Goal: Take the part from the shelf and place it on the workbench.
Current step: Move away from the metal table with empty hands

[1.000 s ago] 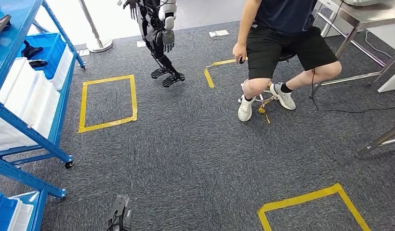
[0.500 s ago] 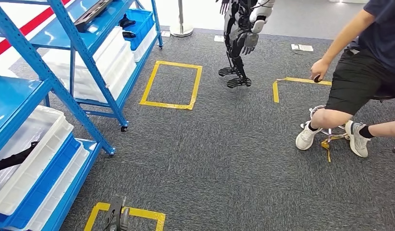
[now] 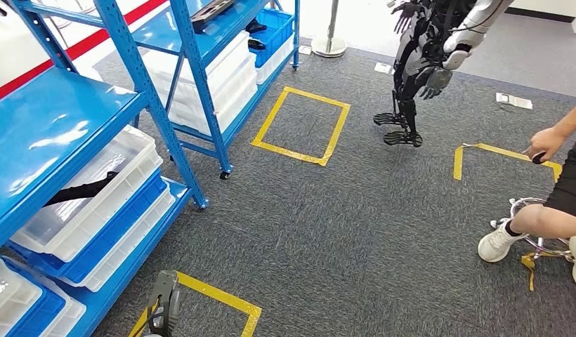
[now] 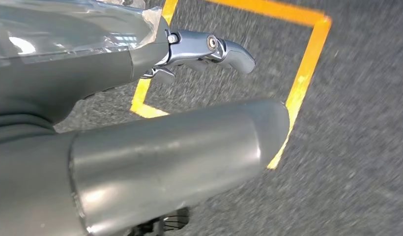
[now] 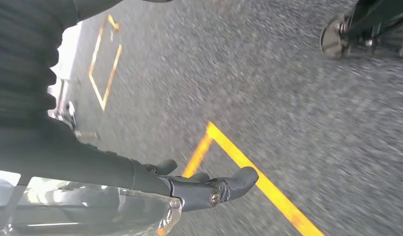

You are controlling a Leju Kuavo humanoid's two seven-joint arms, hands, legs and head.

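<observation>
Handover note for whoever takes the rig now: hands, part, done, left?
Left hand: hanging over the carpet, holds nothing.
Right hand: same, nothing in it.
Shelf: blue rack at the robot's left, white and blue bins on it; a dark part lies in a near white bin.
Done: nothing picked yet.
Left: reach the shelf, take the part, carry it to the workbench.

Head view looks down from high: blue shelf (image 3: 95, 140) at nine o'clock. Both wrist views hang close above carpet (image 4: 357, 123), sharing yellow tape (image 5: 268, 187).
</observation>
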